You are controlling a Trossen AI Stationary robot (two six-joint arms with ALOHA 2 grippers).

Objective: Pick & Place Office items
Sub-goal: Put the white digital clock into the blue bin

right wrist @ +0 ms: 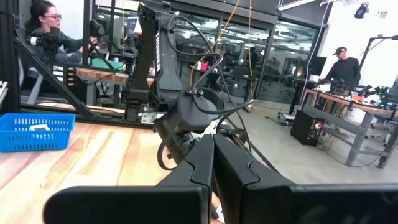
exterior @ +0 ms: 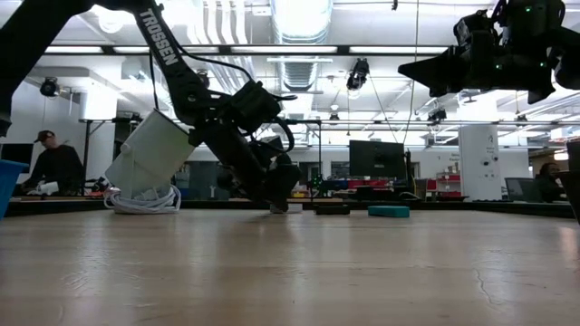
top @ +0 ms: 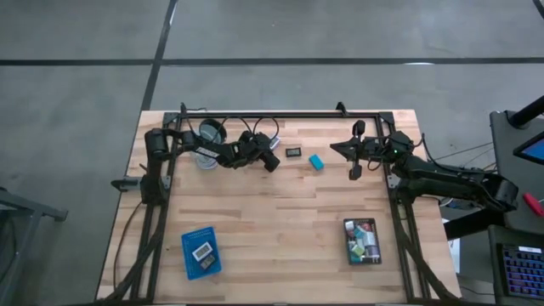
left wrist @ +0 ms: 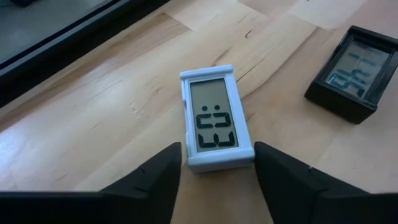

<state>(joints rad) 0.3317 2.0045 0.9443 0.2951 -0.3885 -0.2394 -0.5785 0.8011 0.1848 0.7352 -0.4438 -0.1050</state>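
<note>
Near the counter's far edge, the left end effector is low with its fingers apart around a white small clock. The right end effector, closed and empty, hangs above the counter.

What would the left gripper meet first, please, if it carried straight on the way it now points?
The white display: it lies on the table right between the left gripper fingers. The black display sits off to one side, apparently outside that line.
</note>
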